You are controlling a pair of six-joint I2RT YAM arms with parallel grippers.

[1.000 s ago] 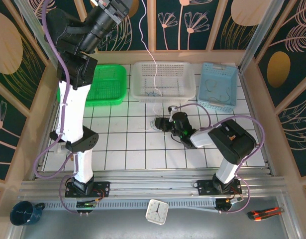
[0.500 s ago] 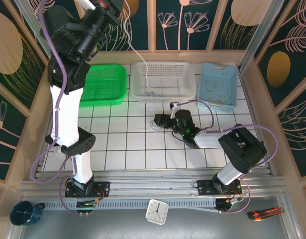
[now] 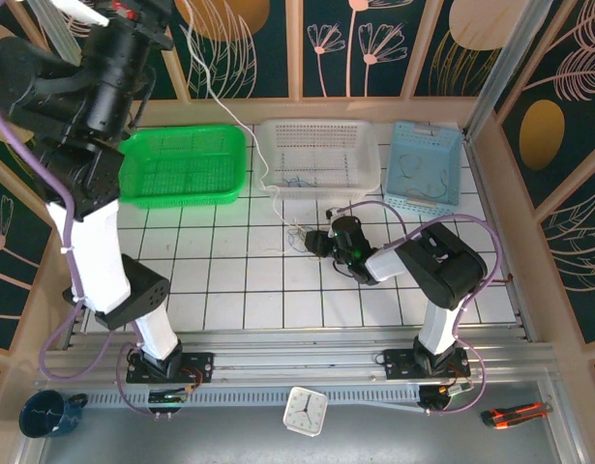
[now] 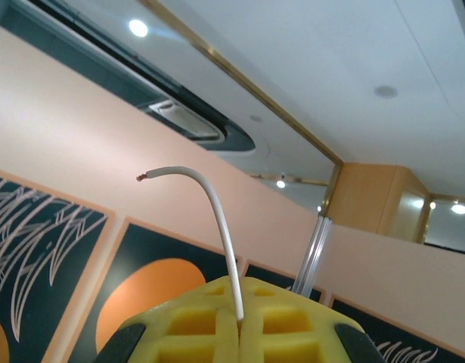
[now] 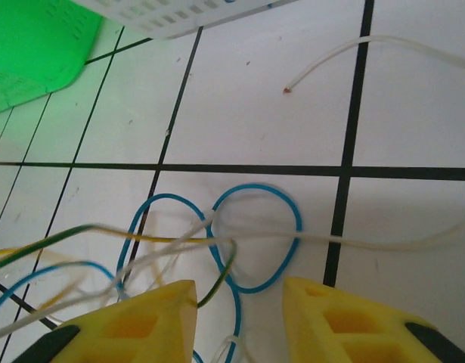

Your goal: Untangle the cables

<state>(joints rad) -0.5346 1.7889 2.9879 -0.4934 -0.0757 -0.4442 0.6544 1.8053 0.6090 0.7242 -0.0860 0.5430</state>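
The cables lie as a small tangle (image 3: 297,237) on the tiled table in front of the white basket. A blue cable (image 5: 292,219) loops through it, crossed by pale white strands and a yellow-green wire (image 5: 226,274). My right gripper (image 5: 240,306) is low over this tangle, open, with the blue loop and strands in the gap between its fingers; the top view has it (image 3: 312,242) right beside the tangle. My left gripper (image 4: 240,321) is raised high at the back left (image 3: 154,12), shut on a white cable (image 4: 221,219). That cable (image 3: 234,121) slants down to the tangle.
Three baskets line the back: green (image 3: 186,164), white (image 3: 321,155) and light blue (image 3: 423,164), the blue one with thin wire in it. A loose white wire end (image 5: 330,57) lies past the tangle. The green basket corner (image 5: 35,45) is at the right wrist view's upper left.
The left arm has swung up and to the left with the white cable, dragging its line from above the white basket toward the green one. The right gripper has stayed at the tangle.
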